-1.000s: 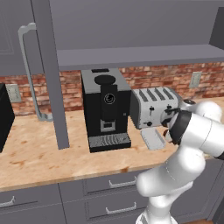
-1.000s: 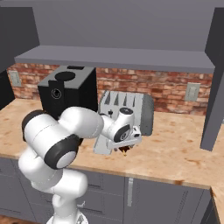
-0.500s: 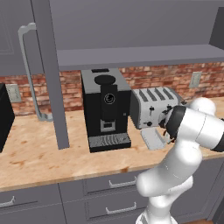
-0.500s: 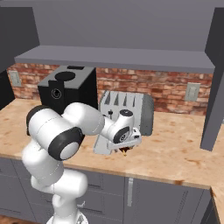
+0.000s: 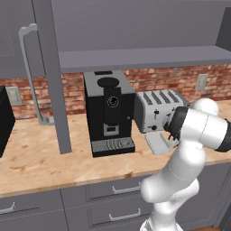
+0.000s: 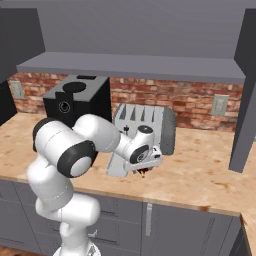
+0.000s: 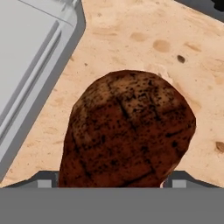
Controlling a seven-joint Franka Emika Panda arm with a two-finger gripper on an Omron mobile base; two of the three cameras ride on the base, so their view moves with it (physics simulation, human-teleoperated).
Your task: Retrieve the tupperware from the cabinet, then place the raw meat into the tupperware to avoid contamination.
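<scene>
The raw meat (image 7: pixel 127 131) sits between the spread jaws, just beside the tupperware (image 7: pixel 26 57).

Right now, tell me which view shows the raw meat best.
The hand view: the raw meat looms large and dark brown on the counter, beside the tupperware. The right base view gives a dark speck under the gripper.

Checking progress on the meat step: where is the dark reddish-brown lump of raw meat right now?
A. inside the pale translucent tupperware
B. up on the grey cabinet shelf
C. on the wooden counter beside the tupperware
C: the hand view shows the dark reddish-brown lump of raw meat lying on the wooden counter, next to the pale translucent tupperware, not in it.
</scene>
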